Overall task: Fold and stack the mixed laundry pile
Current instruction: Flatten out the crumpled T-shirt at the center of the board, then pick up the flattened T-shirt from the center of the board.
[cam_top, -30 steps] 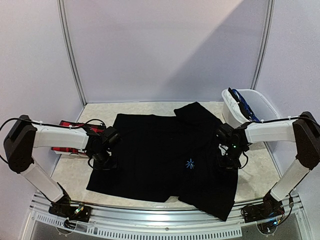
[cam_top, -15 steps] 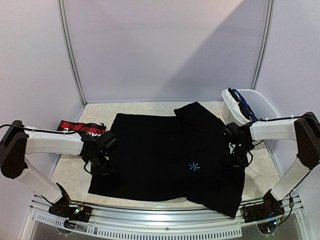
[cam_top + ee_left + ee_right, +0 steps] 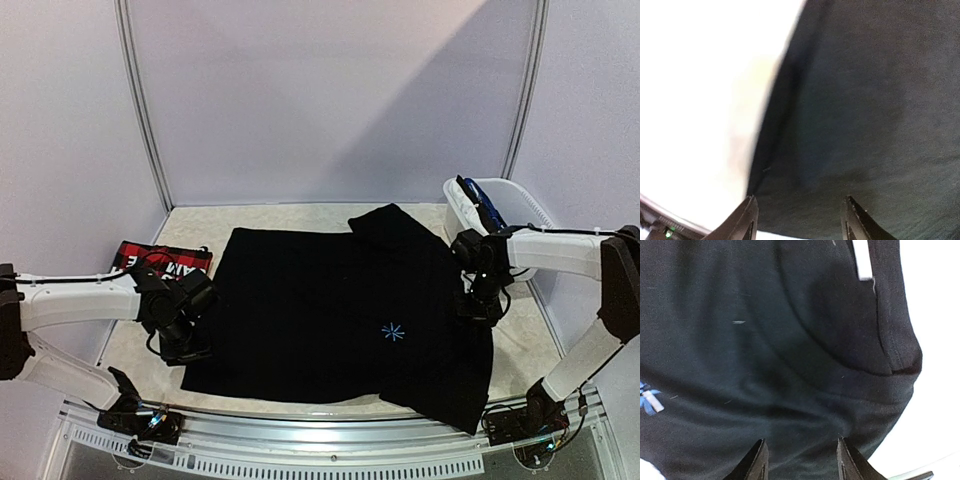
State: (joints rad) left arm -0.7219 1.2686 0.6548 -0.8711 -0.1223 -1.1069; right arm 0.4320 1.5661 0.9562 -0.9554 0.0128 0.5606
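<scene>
A plain black garment (image 3: 330, 300) with a small blue star mark (image 3: 392, 332) lies spread flat across the middle of the table. My left gripper (image 3: 188, 347) hovers at its left edge, jaws apart; in the left wrist view (image 3: 799, 200) the cloth edge (image 3: 775, 125) and the pale tabletop lie below. At the garment's right edge, my right gripper (image 3: 480, 308) is open too (image 3: 801, 440), over wrinkled black cloth (image 3: 790, 340). A red-black plaid garment with white lettering (image 3: 160, 262) lies at the far left. A blue garment (image 3: 482, 208) hangs in the basket.
A white plastic basket (image 3: 525, 205) stands at the back right corner. The table's metal front rail (image 3: 330, 430) runs along the near edge, close to the black garment's hem. Panel walls close off the back and sides.
The left gripper has slid toward the near left and the right gripper outward to the right. The black garment now lies a little farther right, and more of the red plaid garment shows.
</scene>
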